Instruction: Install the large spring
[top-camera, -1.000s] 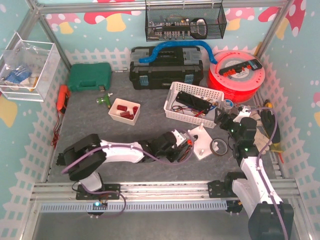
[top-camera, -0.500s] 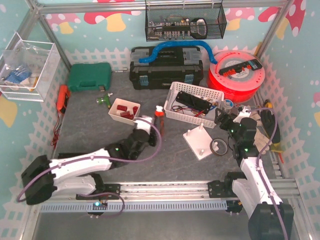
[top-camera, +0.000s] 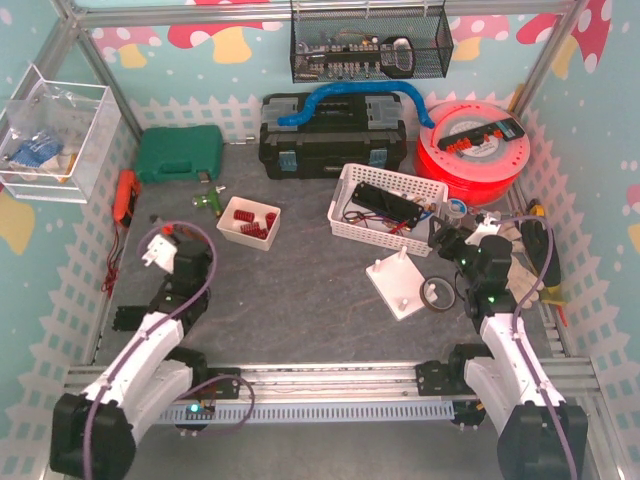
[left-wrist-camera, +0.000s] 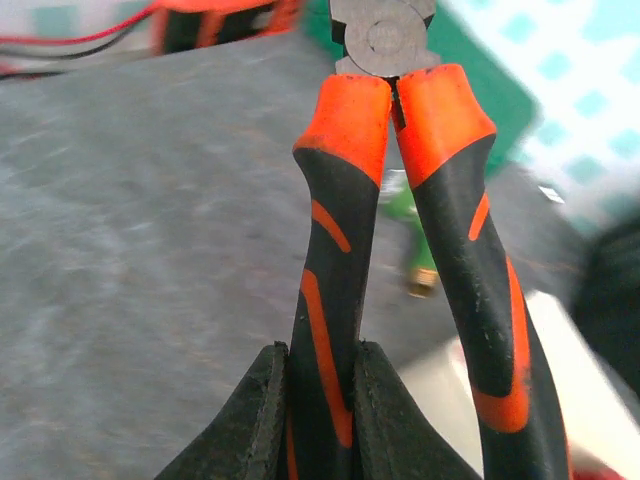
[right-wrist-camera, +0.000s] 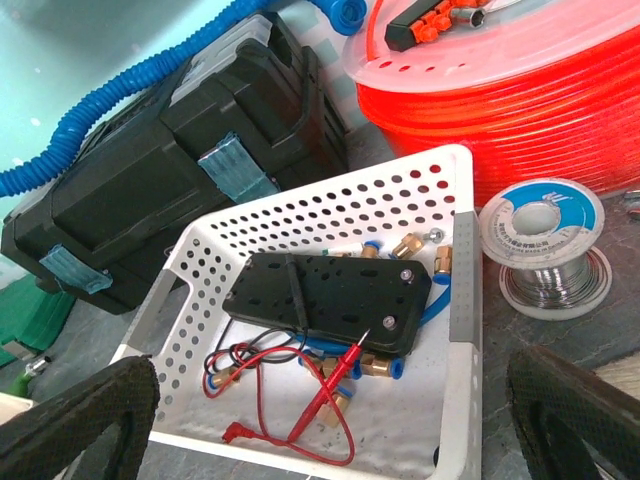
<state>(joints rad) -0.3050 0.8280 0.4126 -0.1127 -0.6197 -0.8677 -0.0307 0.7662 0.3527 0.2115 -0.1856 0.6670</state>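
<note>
Red springs (top-camera: 250, 222) lie in a small white tray (top-camera: 236, 236) at mid-left; which is the large spring I cannot tell. The white base plate (top-camera: 400, 283) with upright posts sits right of centre. My left gripper (top-camera: 180, 255) is drawn back to the left side. In the left wrist view it (left-wrist-camera: 320, 400) is shut on one handle of orange-and-black pliers (left-wrist-camera: 400, 200), whose closed nose points away from me. My right gripper (top-camera: 447, 242) stands open over the near edge of the white basket (right-wrist-camera: 460, 290), fingertips (right-wrist-camera: 80, 420) wide apart with nothing between them.
The basket holds a black plate (right-wrist-camera: 330, 295), a red probe lead and brass fittings. A solder spool (right-wrist-camera: 545, 240), an orange tube reel (top-camera: 475, 150), a black toolbox (top-camera: 335, 135), a green case (top-camera: 180, 153), a green tool (left-wrist-camera: 420, 215) and a tape roll (top-camera: 437, 293) lie around.
My left arm has swung from the base plate back to the far left, carrying the pliers past the spring tray. The right arm has hardly moved.
</note>
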